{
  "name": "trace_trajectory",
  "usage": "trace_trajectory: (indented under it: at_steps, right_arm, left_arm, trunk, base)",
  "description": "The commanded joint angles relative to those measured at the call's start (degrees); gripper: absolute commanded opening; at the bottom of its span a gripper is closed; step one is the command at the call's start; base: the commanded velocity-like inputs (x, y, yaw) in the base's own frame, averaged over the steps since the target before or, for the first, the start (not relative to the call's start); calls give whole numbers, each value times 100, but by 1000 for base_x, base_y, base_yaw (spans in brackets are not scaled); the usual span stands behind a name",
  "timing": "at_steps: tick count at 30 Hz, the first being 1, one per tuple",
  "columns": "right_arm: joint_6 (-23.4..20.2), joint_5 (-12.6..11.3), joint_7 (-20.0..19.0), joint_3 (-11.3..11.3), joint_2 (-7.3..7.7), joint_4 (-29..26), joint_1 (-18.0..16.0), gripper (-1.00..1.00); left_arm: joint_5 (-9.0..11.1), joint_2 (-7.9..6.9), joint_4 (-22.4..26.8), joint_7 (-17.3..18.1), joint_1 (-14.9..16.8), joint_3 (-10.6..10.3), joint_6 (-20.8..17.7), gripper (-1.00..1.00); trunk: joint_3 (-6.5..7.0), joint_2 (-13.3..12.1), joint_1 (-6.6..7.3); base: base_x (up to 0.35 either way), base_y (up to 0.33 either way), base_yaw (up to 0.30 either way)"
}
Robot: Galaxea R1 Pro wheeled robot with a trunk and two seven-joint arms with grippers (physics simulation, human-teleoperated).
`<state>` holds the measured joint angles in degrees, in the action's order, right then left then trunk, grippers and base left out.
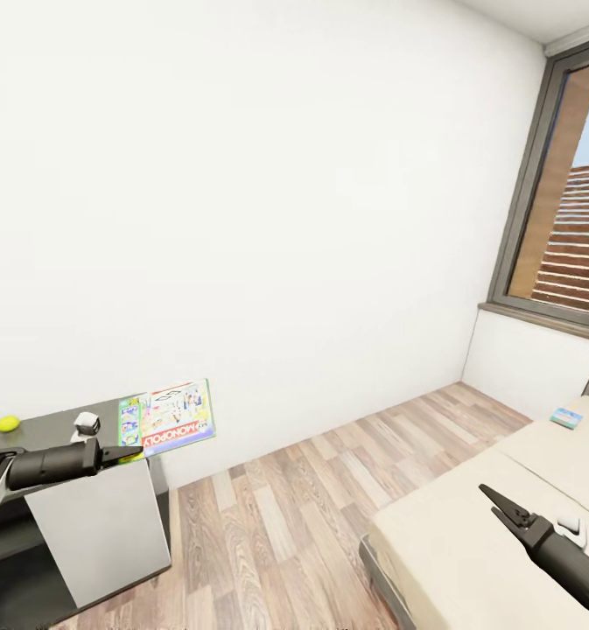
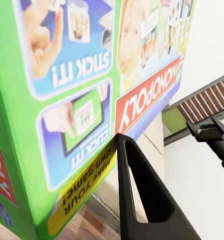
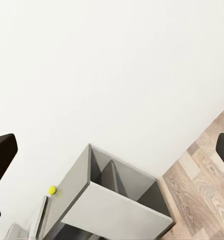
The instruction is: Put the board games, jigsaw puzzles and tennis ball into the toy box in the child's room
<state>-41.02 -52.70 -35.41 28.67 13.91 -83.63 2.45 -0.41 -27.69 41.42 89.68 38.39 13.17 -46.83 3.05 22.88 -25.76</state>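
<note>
My left gripper is shut on the lower edge of the white-green Monopoly board game, holding it tilted in the air over the end of the table. The left wrist view shows the box close up beside one dark finger. The tennis ball lies on the table near the wall. A small blue board game rests on the bed. My right gripper hangs open and empty over the bed. The toy box and jigsaw puzzles are out of view.
Wood-plank floor stretches between the table and the bed. A white wall runs behind both. A tall dark-framed window stands at the right. The table's open shelf unit shows in the right wrist view.
</note>
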Motion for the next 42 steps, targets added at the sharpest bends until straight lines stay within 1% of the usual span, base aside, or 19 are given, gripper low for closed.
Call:
trace_trajectory:
  at_steps: [1, 7, 27, 36, 42]
  right_arm:
    - [-39, -27, 4, -10, -1, -3, 3, 100]
    - [-31, -22, 17, -103, 4, -4, 2, 100]
    - [-22, -21, 19, -116, -3, -4, 1, 100]
    - [-20, -21, 12, -124, -3, -4, 2, 100]
    - [-15, -21, 8, -124, -3, -3, 6, 100]
  left_arm:
    - [-3, 0, -2, 32, 2, 1, -46, -100]
    - [-3, 0, -2, 32, 2, 1, -46, -100]
    - [-3, 0, -2, 32, 2, -1, -46, -100]
    - [-3, -6, 36, 32, 2, 8, -46, -100]
    - [15, -49, 65, 32, 2, 15, -46, -100]
  trunk:
    - [-9, 4, -2]
    - [-53, 4, -2]
    - [-151, 4, -2]
    - [-148, 4, -2]
    - [-144, 4, -2]
  base:
    - [0, 0, 141]
    - [0, 0, 191]
    - [0, 0, 246]
    - [0, 0, 270]
    - [0, 0, 71]
